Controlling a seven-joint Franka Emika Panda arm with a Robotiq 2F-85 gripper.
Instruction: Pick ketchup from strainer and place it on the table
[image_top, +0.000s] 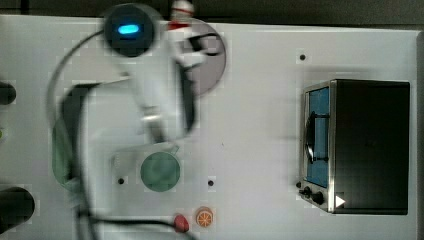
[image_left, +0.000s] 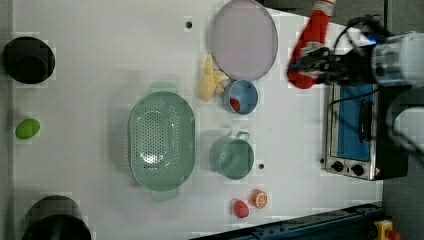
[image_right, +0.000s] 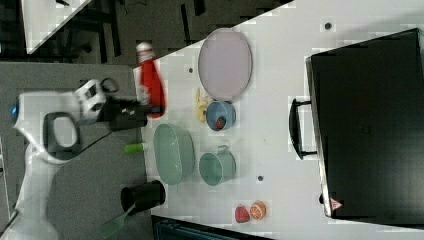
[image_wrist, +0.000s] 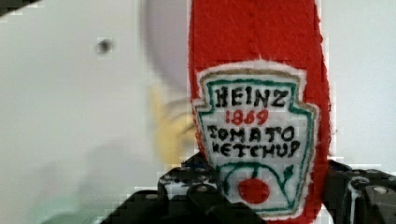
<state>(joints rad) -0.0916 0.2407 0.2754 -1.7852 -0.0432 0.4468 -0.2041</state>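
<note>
In the top view the arm is blurry, with the ketchup (image_top: 181, 20) poking out at the far edge over the lilac plate (image_top: 212, 65); the strainer (image_top: 61, 155) sits mostly hidden under the arm at the top view's left, beside the green cup (image_top: 160, 171). Left view is way clearer: the gripper (image_left: 307, 67) has its fingers clamped on the ketchup's (image_left: 311, 42) lower body, holding it up off the table (image_left: 100, 65), at the left view's right of the plate (image_left: 244, 39). The strainer (image_left: 161, 141) has nothing in it. Right view shows the same, bottle (image_right: 150, 82) held in the gripper (image_right: 145, 107) near the plate. Wrist view is the Heinz label (image_wrist: 254, 140) up close, dark fingers (image_wrist: 205, 196) on both sides of the bottle.
</note>
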